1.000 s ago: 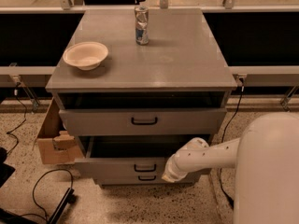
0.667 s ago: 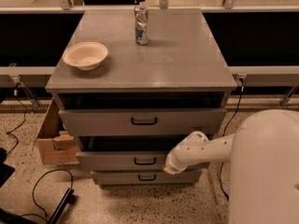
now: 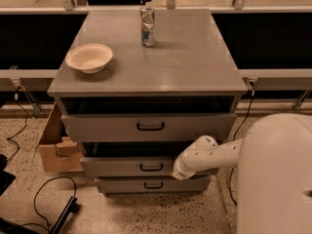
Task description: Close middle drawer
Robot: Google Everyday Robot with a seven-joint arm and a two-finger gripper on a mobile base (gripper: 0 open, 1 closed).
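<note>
The middle drawer [image 3: 126,167] is the second of three grey drawers in the cabinet, with a small black loop handle [image 3: 151,167] at its centre. It stands out a short way from the cabinet, with a dark gap above its front. My gripper [image 3: 178,172] is at the end of the white arm that reaches in from the right. It rests against the right part of the middle drawer's front, just right of the handle. The top drawer [image 3: 146,127] sits above it and the lowest drawer [image 3: 153,185] below it.
A cream bowl [image 3: 89,57] and a drink can [image 3: 147,27] stand on the cabinet top [image 3: 185,67]. A cardboard box [image 3: 54,147] sits on the floor left of the cabinet. Black cables [image 3: 41,206] lie at the lower left. My white body [image 3: 278,179] fills the lower right.
The middle drawer has slid back into the cabinet and now sticks out much less. My arm has moved forward with it, towards the cabinet.
</note>
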